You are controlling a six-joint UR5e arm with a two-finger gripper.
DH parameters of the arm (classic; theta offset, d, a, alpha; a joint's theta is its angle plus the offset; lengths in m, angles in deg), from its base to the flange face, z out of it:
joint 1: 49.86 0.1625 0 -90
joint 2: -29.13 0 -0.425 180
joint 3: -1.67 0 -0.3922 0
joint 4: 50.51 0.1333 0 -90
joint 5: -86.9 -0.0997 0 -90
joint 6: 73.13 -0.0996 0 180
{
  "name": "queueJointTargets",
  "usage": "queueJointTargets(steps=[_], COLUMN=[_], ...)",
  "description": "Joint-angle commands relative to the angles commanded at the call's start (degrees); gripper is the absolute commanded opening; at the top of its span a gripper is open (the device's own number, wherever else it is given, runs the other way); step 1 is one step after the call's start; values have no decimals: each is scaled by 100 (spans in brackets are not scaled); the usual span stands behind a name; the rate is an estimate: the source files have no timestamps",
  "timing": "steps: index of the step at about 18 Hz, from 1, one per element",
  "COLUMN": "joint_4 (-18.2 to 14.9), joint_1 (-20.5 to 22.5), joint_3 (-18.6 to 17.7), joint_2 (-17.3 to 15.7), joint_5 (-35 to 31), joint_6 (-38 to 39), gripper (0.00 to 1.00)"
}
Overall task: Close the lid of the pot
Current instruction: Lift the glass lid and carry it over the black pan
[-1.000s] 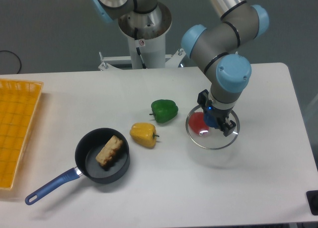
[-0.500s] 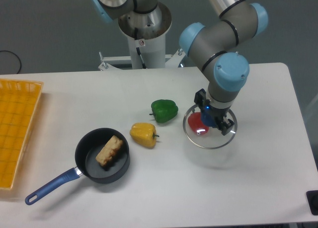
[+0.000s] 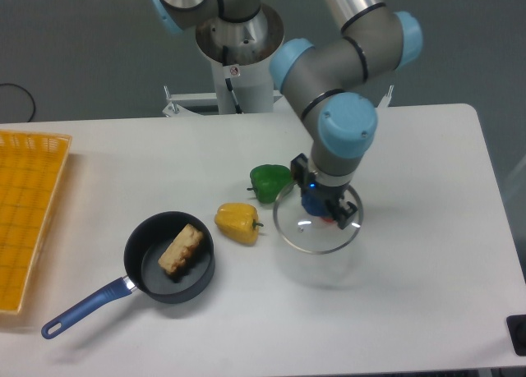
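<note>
Lid [image 3: 316, 229] is hanging above the desk [image 3: 427, 270] by its blue knob in the closed claw [image 3: 323, 209], well apart from the pot [image 3: 168, 258]; swinging low toward it risks clipping the yellow pepper [image 3: 237, 222].

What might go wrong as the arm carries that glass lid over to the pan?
The lid hangs from the gripper by its knob alone, so it might tilt or slip. The yellow pepper and green pepper lie along the way and might get clipped. The food in the pan might keep the lid from seating.
</note>
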Motion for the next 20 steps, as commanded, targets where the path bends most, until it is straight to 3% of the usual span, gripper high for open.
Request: queueJointTargets(steps=[20], joint_4=[9], joint_1=[-1266], joint_3=[-53], joint_2=[-114], joint_5=[343], joint_6=[1679], gripper=[63])
